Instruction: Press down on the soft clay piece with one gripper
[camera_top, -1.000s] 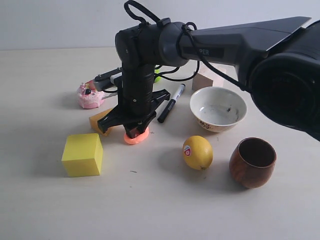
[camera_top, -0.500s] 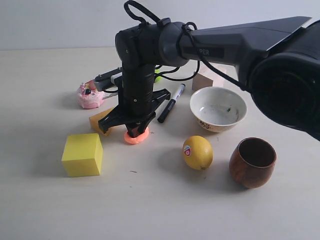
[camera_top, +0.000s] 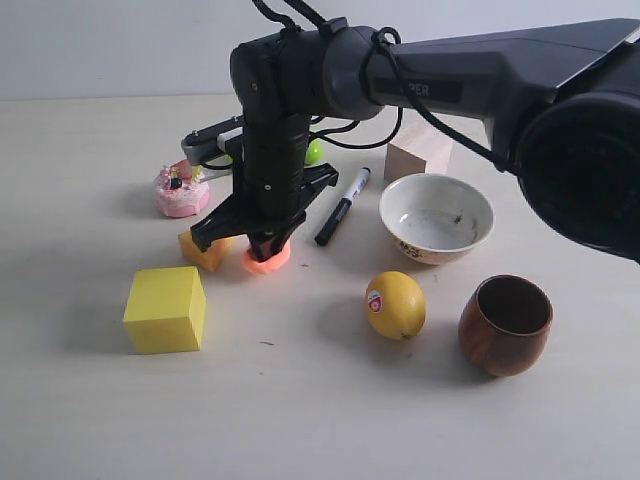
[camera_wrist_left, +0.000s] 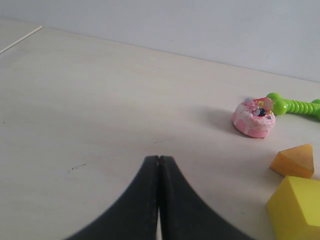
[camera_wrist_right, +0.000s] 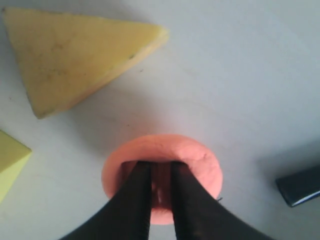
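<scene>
The soft clay piece (camera_top: 262, 264) is a flattened salmon-orange patty on the pale table, between the wedge and the marker. My right gripper (camera_top: 265, 247) points straight down onto it. In the right wrist view its black fingertips (camera_wrist_right: 137, 172) sit sunk in a dent in the clay (camera_wrist_right: 200, 160), nearly together, with a thin ridge of clay in the narrow gap at the right gripper (camera_wrist_right: 161, 166). Whether the patty rests on the table or hangs from the fingers I cannot tell. My left gripper (camera_wrist_left: 159, 158) is shut and empty over bare table, outside the exterior view.
An orange-yellow wedge (camera_top: 207, 250) lies just left of the clay, a yellow cube (camera_top: 165, 308) in front of it. A pink toy cake (camera_top: 181, 192) and green toy (camera_top: 314, 152) lie behind. Right of the clay: black marker (camera_top: 342, 206), white bowl (camera_top: 436, 217), lemon (camera_top: 395, 304), wooden cup (camera_top: 505, 324), wooden block (camera_top: 418, 152).
My right arm has shifted up and toward the back of the table. The clay patty now sits a little farther back and left, still under the fingertips. More of the wedge shows.
</scene>
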